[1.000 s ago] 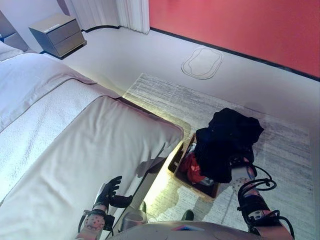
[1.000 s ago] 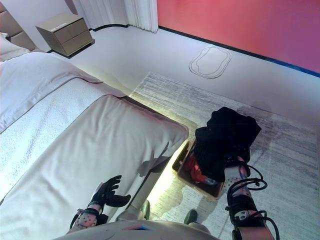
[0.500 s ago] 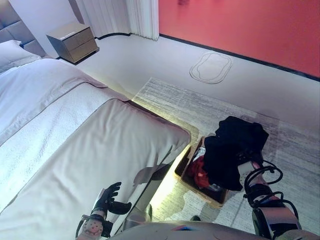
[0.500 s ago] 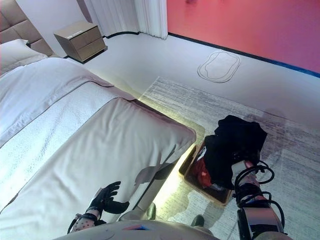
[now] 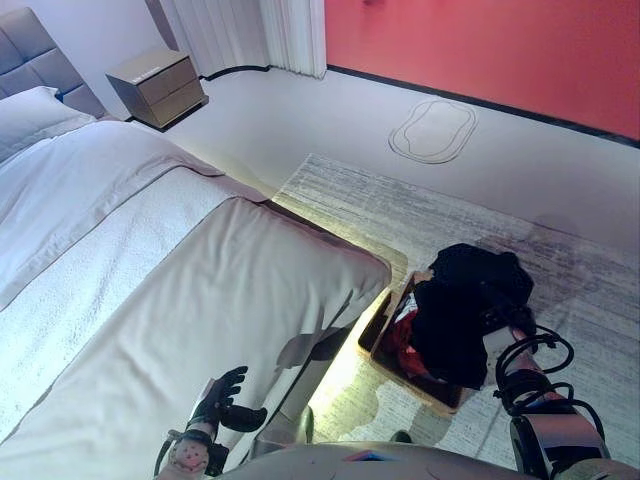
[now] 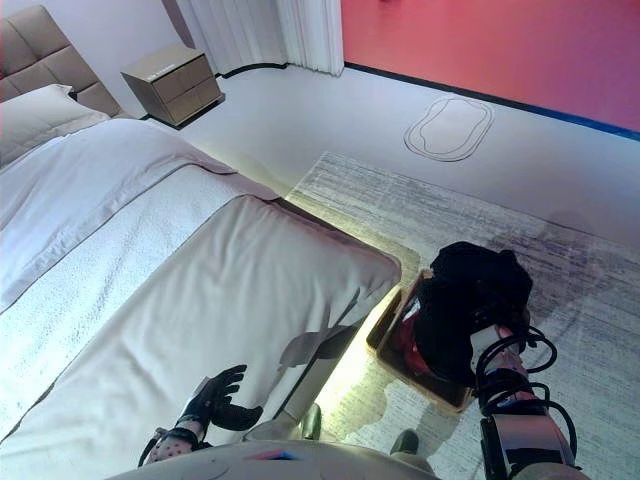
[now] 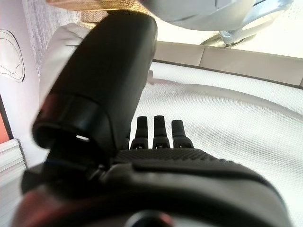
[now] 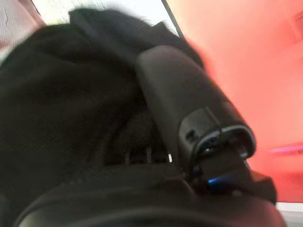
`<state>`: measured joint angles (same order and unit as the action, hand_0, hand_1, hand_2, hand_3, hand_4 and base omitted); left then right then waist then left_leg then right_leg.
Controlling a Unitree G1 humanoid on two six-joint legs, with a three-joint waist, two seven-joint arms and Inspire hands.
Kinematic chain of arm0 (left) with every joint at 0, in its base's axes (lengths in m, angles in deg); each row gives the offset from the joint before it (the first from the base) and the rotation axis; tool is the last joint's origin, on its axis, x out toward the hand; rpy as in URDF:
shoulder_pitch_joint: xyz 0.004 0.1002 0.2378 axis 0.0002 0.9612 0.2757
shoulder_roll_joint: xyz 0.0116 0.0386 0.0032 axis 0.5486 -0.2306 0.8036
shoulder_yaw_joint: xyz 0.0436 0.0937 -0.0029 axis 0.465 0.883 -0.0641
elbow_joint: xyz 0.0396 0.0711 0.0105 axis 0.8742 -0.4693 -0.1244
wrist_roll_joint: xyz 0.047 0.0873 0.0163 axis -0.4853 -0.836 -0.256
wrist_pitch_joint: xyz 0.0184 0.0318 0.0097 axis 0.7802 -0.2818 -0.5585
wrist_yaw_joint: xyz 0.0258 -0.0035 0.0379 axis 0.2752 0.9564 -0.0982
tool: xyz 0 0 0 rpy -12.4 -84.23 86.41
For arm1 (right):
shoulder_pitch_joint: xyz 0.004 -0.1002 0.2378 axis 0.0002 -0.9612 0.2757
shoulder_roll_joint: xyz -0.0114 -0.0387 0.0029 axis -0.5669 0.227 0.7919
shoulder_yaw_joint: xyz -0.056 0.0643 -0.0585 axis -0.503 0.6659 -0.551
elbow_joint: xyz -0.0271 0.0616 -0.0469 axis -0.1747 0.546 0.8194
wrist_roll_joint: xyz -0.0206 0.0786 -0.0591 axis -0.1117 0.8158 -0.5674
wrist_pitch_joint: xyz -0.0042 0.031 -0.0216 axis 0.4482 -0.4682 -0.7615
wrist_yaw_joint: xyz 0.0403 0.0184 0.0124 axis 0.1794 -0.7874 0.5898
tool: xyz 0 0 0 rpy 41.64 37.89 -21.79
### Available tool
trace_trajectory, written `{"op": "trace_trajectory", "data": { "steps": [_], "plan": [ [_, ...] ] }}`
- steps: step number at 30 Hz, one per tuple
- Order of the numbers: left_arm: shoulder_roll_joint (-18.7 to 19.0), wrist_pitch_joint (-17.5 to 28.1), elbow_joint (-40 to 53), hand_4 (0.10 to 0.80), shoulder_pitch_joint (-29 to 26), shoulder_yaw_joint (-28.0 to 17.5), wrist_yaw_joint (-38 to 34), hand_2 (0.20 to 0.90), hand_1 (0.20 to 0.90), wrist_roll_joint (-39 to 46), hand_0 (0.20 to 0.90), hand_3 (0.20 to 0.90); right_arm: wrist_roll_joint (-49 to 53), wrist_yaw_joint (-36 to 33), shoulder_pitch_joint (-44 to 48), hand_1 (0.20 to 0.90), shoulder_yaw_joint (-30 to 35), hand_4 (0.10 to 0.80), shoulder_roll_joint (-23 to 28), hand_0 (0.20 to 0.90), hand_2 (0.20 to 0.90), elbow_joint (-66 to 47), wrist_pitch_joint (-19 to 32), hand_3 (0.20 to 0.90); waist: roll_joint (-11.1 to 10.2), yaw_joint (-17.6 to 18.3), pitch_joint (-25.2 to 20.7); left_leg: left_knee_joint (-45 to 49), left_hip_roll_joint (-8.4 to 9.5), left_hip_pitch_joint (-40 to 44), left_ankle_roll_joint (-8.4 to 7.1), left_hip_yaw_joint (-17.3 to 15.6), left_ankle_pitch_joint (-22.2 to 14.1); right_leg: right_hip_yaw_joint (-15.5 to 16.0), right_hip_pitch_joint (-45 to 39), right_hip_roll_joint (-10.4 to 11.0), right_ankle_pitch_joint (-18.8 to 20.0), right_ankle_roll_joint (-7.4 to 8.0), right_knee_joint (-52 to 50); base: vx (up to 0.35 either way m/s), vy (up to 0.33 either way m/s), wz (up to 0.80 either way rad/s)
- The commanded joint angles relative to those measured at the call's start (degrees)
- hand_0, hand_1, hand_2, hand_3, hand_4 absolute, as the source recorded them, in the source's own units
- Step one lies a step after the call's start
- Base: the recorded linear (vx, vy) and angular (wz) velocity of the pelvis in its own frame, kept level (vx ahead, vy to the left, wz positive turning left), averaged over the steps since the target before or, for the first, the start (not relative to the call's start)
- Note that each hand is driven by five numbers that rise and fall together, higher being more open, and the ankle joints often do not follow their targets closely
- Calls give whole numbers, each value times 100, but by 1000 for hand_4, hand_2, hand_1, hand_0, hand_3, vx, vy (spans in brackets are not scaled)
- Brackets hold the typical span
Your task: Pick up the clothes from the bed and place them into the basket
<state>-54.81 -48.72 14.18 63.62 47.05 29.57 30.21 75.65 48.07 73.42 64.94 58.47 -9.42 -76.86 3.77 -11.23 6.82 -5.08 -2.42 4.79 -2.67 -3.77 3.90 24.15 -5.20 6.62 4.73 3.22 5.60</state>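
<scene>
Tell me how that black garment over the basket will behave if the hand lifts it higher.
The black garment is bunched in soft folds, so it will probably sag and trail. It drapes over the basket rim, so it might snag. It looks light enough for the right hand.

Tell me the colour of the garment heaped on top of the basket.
Black garment; a red piece shows beneath. Clearest in the left eye view.

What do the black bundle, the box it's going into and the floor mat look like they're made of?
Black clothes: soft matte fabric, since they droop in folds. Basket: looks like brown wood or woven fibre with stiff, straight walls; hard to tell which. Rug: flat-woven grey textile, judging by its streaky threads.
</scene>
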Motion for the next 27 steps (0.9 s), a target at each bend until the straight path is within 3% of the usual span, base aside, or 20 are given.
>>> {"op": "trace_trajectory", "data": {
  "steps": [1,20,27],
  "plan": [
    [177,444,-56,800,-332,288,-64,900,900,113,900,900,-228,301,677,900,139,800,572,900,900,-338,408,900,-147,-137,-114,8,59,-269,-196,299,-160,12,-324,178,-342,214,-203,0,0,0],
    [161,457,-108,800,-374,312,-42,900,900,184,900,900,-34,524,503,900,209,800,426,900,900,-149,425,900,-132,-52,-111,8,50,-187,-188,273,-210,-44,-324,164,-353,213,-206,-5,2,0],
    [63,391,-4,800,-329,253,-36,900,900,150,900,900,-567,697,-127,900,16,800,31,900,900,65,245,900,-173,64,-147,8,20,-142,-164,162,-245,-135,-310,156,-376,232,-237,-9,4,0]
  ]
}}
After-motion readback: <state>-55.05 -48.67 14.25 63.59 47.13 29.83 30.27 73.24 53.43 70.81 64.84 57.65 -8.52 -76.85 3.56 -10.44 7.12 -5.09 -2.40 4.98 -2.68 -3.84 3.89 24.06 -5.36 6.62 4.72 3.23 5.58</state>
